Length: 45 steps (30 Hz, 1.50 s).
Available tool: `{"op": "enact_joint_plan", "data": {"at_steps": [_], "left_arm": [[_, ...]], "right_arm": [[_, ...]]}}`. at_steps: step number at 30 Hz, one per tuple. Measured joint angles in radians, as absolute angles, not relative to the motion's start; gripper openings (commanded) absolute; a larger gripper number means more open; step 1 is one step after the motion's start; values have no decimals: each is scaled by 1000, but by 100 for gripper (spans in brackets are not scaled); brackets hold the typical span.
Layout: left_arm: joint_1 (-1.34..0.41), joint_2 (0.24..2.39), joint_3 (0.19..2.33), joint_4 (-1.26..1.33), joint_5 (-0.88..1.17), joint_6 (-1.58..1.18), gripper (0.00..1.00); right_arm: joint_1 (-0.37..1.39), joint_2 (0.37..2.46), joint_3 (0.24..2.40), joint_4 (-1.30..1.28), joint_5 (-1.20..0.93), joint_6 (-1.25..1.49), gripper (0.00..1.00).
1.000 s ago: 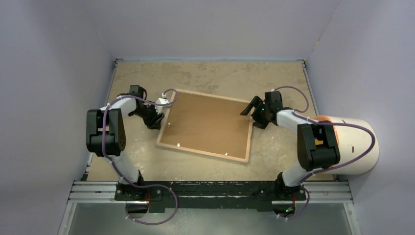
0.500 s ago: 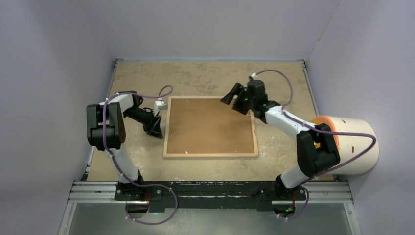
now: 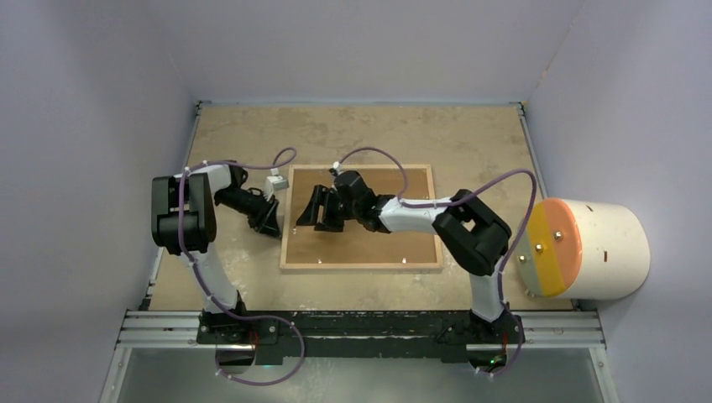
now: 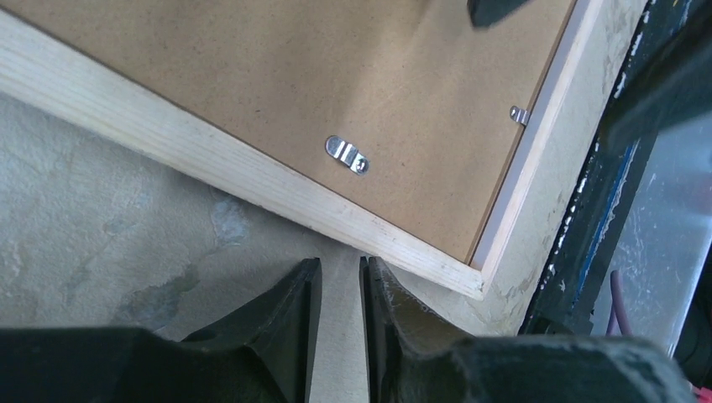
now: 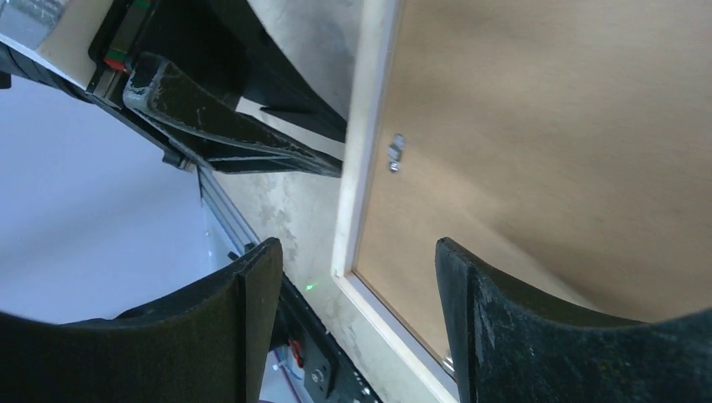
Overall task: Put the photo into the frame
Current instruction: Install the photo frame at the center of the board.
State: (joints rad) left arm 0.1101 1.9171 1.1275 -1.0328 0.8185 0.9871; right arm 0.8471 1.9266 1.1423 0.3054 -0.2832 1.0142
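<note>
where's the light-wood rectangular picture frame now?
Top view: the light-wood frame lies flat, centred on the table, brown backing board facing up, the left gripper beside its left rail, the right gripper over its left half.

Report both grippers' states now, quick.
Left gripper: jaws barely apart, holding nothing, beside the frame.
Right gripper: wide open, empty, above the backing board.

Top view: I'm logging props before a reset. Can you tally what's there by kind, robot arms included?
Wooden frame: 1
Brown backing board: 1
White drum with orange and yellow end: 1
Robot arms: 2, left arm and right arm
Total: 5
</note>
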Motion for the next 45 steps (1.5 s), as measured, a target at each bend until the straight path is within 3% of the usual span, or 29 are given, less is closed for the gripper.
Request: {"op": "enact_joint_plan", "data": {"at_steps": [11,45], "left_arm": [[112,1917,1119,-1001,812,924,25],[112,1906,1108,-982,804,908,24]], "right_arm": [[925,2100,1290,342,-288,1032,66],[927,2188,1396,354,-281,995,61]]}}
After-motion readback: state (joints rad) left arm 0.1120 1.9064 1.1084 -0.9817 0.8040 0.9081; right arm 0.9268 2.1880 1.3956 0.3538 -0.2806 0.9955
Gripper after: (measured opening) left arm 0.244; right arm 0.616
